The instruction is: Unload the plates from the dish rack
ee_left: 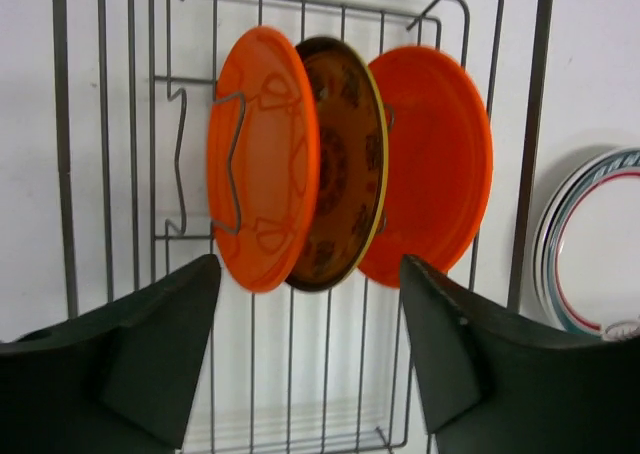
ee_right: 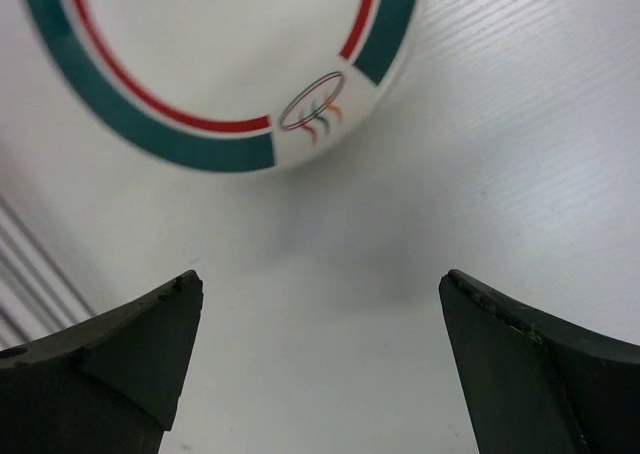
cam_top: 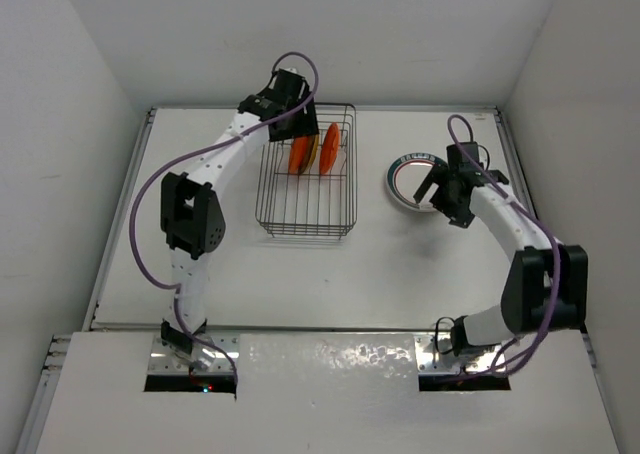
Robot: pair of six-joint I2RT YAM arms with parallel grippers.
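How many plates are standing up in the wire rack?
3, all upright in the dish rack: a first orange plate, a brown patterned plate in the middle, and a second orange plate on the side nearest the white plate. None seem hidden.

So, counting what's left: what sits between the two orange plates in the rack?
A dark patterned plate stands between them, clearest in the left wrist view.

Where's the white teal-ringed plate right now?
Top view: the white plate lies flat on the table, right of the dish rack, at the right gripper's open fingertips.
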